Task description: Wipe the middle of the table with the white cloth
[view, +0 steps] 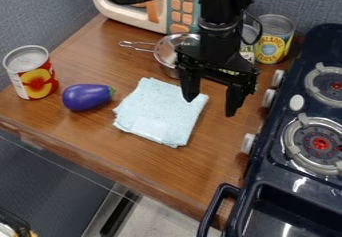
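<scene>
"Camera view: which way does the pale blue cloth lie from the gripper?"

"Toward the eggplant — it's flat on the wooden table, with one fingertip by its near edge and the other out on the stove side."

"So the gripper's open?"

"Yes, fingers spread and pointing down, holding nothing."

"Any long axis to line up with?"

"Hardly. It's folded nearly square and sits a bit askew. I'd shift the gripper toward the eggplant first — straight down from here, it would probably catch only the edge, if anything."
</scene>
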Controlling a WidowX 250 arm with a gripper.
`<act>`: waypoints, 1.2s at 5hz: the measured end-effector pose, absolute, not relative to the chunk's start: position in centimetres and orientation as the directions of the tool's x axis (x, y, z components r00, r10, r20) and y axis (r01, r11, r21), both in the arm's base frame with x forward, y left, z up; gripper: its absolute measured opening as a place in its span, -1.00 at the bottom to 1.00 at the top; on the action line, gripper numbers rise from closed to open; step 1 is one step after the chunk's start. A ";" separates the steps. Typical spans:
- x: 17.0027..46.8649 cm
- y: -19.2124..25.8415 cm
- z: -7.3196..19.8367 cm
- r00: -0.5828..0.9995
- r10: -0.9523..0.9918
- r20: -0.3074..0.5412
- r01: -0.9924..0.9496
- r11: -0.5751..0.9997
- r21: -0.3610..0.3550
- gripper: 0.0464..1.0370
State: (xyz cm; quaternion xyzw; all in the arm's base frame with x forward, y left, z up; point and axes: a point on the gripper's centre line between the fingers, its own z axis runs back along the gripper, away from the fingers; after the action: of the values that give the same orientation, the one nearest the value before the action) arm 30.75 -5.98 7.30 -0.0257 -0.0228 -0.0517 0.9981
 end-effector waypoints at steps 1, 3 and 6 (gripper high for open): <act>30.4 -6.0 6.2 0.994 -0.104 0.011 0.105 0.993 -0.051 0.92; 30.0 -3.2 5.7 0.999 -0.050 -0.012 0.049 0.994 -0.095 0.92; 32.4 0.1 3.3 0.999 -0.028 -0.036 0.027 1.000 -0.016 0.92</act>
State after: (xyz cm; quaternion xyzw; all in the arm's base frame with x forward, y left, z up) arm 32.41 0.12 3.32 -0.0076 0.0182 -0.0137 0.9997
